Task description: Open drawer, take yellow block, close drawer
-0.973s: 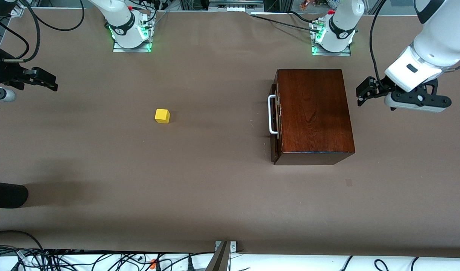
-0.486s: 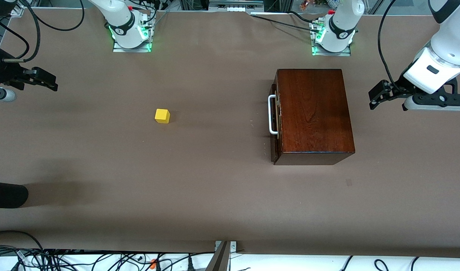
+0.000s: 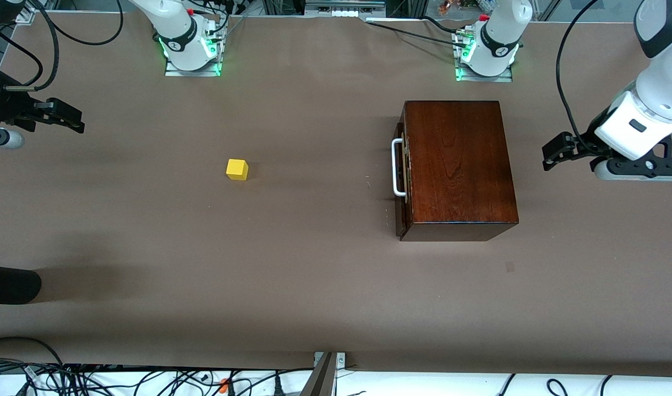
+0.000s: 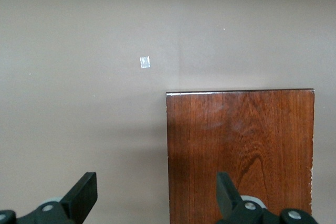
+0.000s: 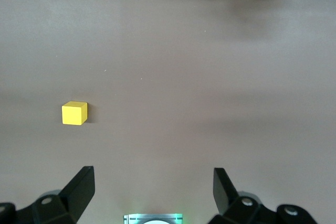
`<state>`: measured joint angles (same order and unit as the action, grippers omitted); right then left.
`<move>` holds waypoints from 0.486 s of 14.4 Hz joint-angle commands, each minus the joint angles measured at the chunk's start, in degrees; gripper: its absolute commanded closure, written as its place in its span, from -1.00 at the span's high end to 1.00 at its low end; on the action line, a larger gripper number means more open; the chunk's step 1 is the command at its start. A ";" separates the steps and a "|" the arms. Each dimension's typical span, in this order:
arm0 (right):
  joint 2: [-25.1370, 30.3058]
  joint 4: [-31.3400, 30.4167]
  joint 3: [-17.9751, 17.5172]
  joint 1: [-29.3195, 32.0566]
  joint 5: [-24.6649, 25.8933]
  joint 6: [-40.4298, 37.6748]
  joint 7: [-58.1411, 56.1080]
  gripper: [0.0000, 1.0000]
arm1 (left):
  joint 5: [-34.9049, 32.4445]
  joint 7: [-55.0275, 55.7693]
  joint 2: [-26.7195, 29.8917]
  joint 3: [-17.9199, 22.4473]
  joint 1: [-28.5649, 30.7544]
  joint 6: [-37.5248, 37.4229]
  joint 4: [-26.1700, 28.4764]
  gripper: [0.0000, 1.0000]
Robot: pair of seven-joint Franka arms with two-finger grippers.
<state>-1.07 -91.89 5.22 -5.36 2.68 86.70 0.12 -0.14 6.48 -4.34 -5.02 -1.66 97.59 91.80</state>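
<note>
- The right tool (image 3: 66,118) hangs over the table (image 3: 313,286) at the right arm's end, fingers spread and gripping nothing. I'd say this arm waits, parked out of the working area.
- The yellow block (image 3: 237,169) sits alone on the bare table, well apart from the box and toward the right arm's end. It lies out in the open, not in the drawer, so I judge the taking is already done. The right wrist view shows it (image 5: 74,113) ahead of that arm's spread fingers, touching nothing.
- The drawer (image 3: 400,181) looks pushed in, its dark front nearly flush with the box and its white handle (image 3: 396,168) facing the block. No pale inside shows, so the closing appears finished too.
- The wooden box (image 3: 458,165) stands near the left arm's base.
- The left tool (image 3: 556,154) hangs over the table beside the box's back end, fingers released and empty. It is clear of the handle, probably because nothing remains to pull or push.
</note>
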 commanded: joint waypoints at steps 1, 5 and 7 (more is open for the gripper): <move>-0.07 0.65 -0.48 0.44 -0.49 -0.83 0.32 1.00 | -0.82 -0.24 0.38 0.53 -0.36 -2.66 -1.18 1.00; -0.07 0.65 -0.48 0.53 -0.49 -0.92 0.32 1.00 | -0.91 -0.24 0.29 0.18 -0.71 -2.14 -1.27 1.00; -0.07 0.65 -0.48 0.53 -0.49 -0.92 0.32 1.00 | -0.91 -0.24 0.21 0.18 -0.72 -1.62 -1.27 1.00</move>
<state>-1.07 -91.88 5.22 -5.36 2.68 86.67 0.12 -0.15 6.47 -4.20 -4.98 -1.93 96.39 91.48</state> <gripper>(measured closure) 0.000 0.000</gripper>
